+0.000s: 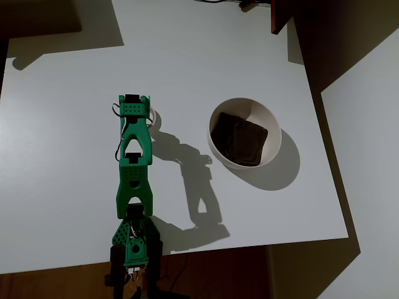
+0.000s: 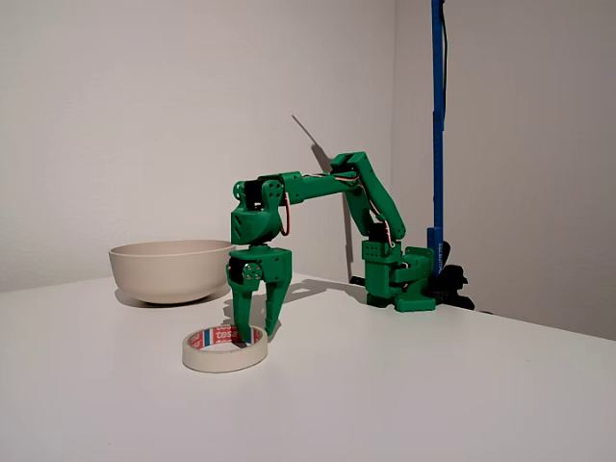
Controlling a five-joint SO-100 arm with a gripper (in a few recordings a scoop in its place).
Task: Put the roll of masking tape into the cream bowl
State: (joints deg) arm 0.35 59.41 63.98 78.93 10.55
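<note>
Two fingers (image 2: 258, 332) astride tape roll (image 2: 224, 348) rim (flat).

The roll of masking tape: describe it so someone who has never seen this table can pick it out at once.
On the white table, find the green arm; its gripper points straight down at the roll of masking tape, with one finger inside the ring. It lies flat, apart from the cream bowl. Unlike the bowl, it is a low, small ring with red and blue print on its inner core.

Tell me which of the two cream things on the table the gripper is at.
The tape roll, a low flat ring with the gripper reaching into it; the bowl stands apart, taller.
</note>
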